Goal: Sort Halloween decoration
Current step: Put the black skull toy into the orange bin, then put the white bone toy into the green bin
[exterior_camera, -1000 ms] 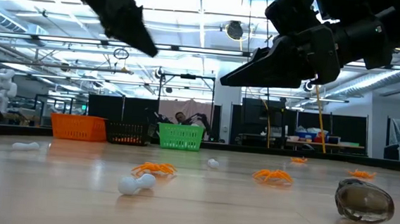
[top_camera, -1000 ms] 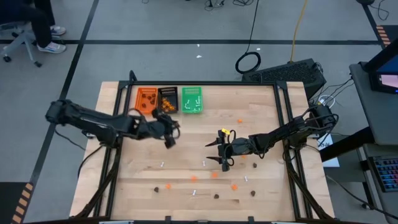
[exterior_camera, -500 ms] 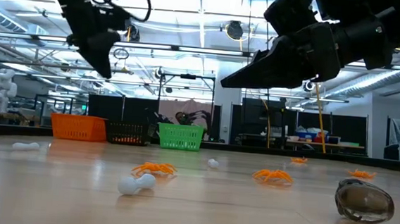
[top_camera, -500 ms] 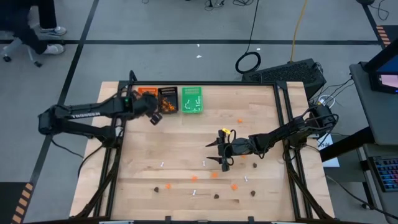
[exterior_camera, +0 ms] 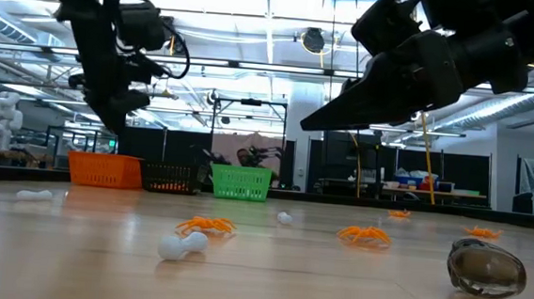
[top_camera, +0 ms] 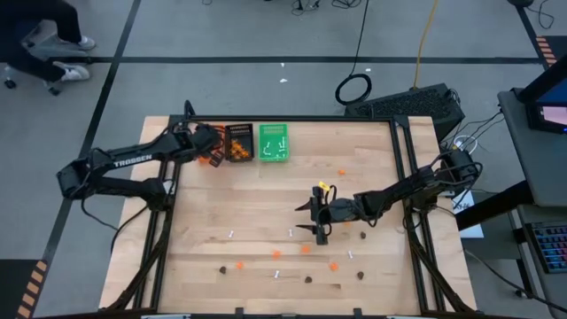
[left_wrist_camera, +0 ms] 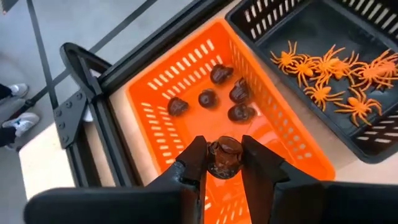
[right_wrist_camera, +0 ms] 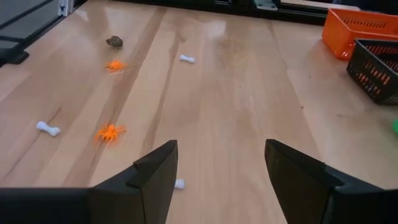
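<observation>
My left gripper hangs over the orange tray at the table's far left and is shut on a dark brown blob. Several more brown blobs lie on that tray's floor. Orange spiders lie in the black tray beside it. My right gripper stands open above the middle of the table, nothing between its fingers. Orange spiders, white sticks and a brown blob lie loose on the wood. My left gripper pinches the brown blob by two opposite sides between its two fingertips. The fingers slant downward from the table's near side toward the far left corner. The blob hangs clear above the orange tray's floor.
A green tray stands to the right of the black one at the far edge. A dark metal frame runs round the tabletop just behind the trays. Loose trinkets dot the near half of the table.
My left gripper has swung from over the wood in front of the black tray toward the far left corner and a little down, tipping more steeply, and now hangs over the orange tray with the brown blob still in it. My right gripper has rolled slightly in place.
</observation>
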Robot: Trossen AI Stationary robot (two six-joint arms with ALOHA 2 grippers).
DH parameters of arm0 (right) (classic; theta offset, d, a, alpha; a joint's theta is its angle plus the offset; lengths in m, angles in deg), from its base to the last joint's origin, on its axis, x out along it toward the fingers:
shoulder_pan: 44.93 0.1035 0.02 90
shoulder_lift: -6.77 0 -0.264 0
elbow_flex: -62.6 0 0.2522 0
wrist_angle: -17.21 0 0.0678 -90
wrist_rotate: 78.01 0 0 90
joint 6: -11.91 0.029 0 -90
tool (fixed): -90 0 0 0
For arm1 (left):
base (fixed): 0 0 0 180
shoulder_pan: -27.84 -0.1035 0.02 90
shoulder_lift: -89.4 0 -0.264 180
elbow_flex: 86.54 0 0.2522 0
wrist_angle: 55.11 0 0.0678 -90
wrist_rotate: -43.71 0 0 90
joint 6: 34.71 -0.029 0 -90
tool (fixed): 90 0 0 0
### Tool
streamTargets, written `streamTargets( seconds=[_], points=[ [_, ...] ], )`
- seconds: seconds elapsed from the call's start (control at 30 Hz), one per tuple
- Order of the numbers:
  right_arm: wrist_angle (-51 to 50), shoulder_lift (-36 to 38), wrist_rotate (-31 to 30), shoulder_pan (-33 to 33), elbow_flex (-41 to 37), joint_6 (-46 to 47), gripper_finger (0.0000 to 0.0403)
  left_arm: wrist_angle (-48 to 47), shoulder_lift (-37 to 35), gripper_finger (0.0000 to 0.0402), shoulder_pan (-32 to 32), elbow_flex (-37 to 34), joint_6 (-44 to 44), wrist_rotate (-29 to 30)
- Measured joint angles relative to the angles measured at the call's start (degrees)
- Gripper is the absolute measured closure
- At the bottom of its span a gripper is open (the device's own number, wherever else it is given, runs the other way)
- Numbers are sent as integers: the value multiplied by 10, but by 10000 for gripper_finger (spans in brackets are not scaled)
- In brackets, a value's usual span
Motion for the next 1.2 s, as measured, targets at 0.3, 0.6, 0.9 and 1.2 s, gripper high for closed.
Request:
streamTargets(
  seconds=[0.3,0.6,0.9,1.2],
  points=[
    [24,-51,0,13,0,13,177,15,21,266,-5,-22,9,2],
    [112,-122,-1,13,0,35,177,11,16,225,6,-22,50,-6],
    [123,-136,45,13,0,30,177,-5,-38,224,95,-22,151,-29],
    [208,-208,39,13,9,25,176,27,-48,223,232,-22,220,6]
  ],
)
